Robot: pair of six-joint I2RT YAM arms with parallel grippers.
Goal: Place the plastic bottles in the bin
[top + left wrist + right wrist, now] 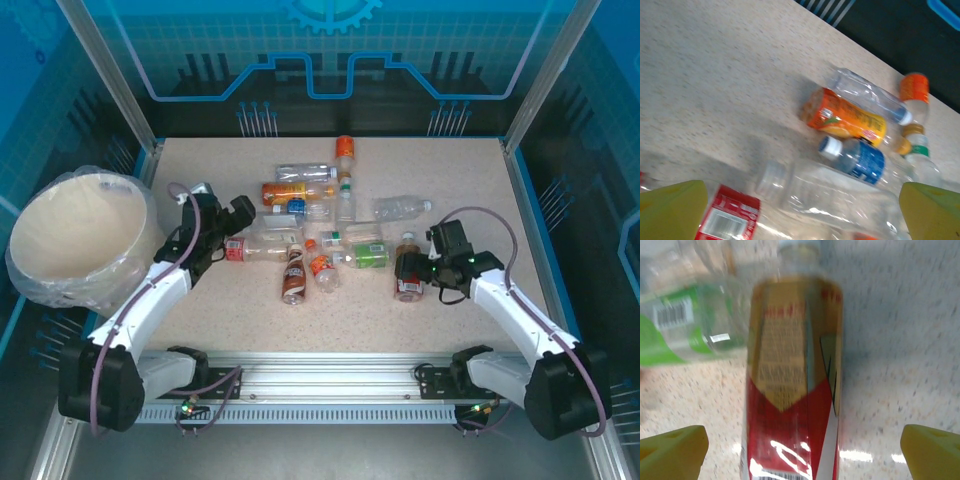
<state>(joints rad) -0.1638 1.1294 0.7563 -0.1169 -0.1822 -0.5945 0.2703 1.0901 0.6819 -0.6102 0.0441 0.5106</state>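
Grip advice: lower the right gripper (800,447) squarely and close across the middle of the red-and-gold bottle (792,380), clear of the green bottle (670,325) beside it. Its jaws stand wide and empty, straddling that bottle; the left gripper (800,210) gapes, empty too, over a clear bottle (832,195). Bin (60,200) sits far left.

Premises: a robotics laboratory test cell, not a domestic or retail setting. Evidence: a speckled bench (250,320) is enclosed by aluminium frame posts (108,75) and blue translucent panels (330,60). The rear panel carries a gear emblem (330,12). Two white-and-black robot arms, the left arm (150,290) and the right arm (515,310), are bolted to a slotted aluminium rail (330,365) along the near edge.
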